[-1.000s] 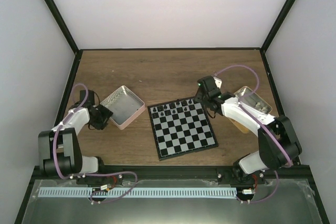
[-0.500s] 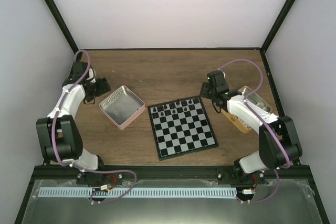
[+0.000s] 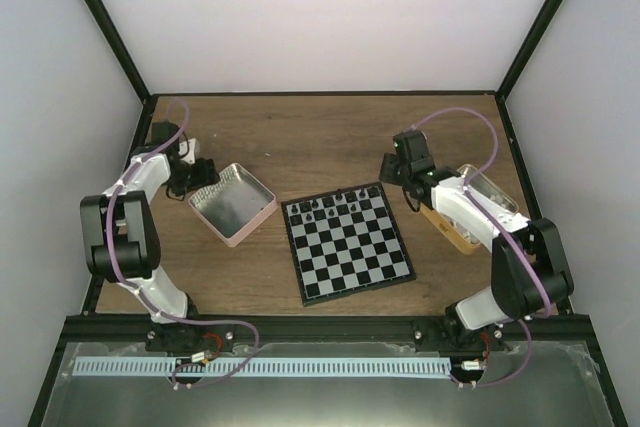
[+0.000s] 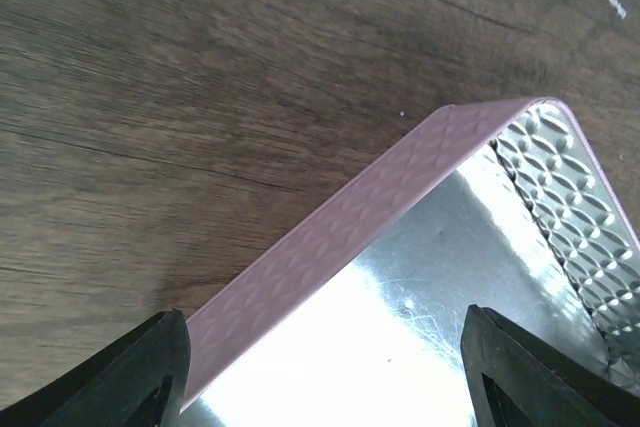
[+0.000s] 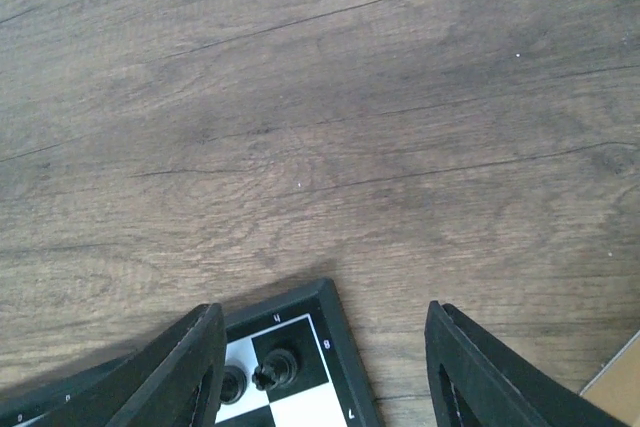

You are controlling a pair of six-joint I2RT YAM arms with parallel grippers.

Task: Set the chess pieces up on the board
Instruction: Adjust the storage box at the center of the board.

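The chessboard (image 3: 347,244) lies at the table's middle. Several black chess pieces (image 3: 335,207) stand on its two far rows; no whitish pieces show on it. My right gripper (image 3: 391,169) hangs open and empty just beyond the board's far right corner. In the right wrist view the gripper (image 5: 325,372) frames that corner (image 5: 335,307), with two black pieces (image 5: 272,371) by the left finger. My left gripper (image 3: 203,173) is open and empty over the far left edge of the pink-rimmed tray (image 3: 262,209). In the left wrist view the gripper (image 4: 325,377) spans the pink rim (image 4: 370,202).
The tray's shiny floor (image 4: 450,277) holds nothing that I can see. A tan tin (image 3: 452,225) with a shiny inside stands right of the board, under the right arm; its corner (image 5: 620,387) shows in the right wrist view. Black frame posts edge the wooden table.
The left gripper swung from the tray's left side to the far left, then back to the tray's far corner. The right gripper moved only slightly near the board's far right corner.
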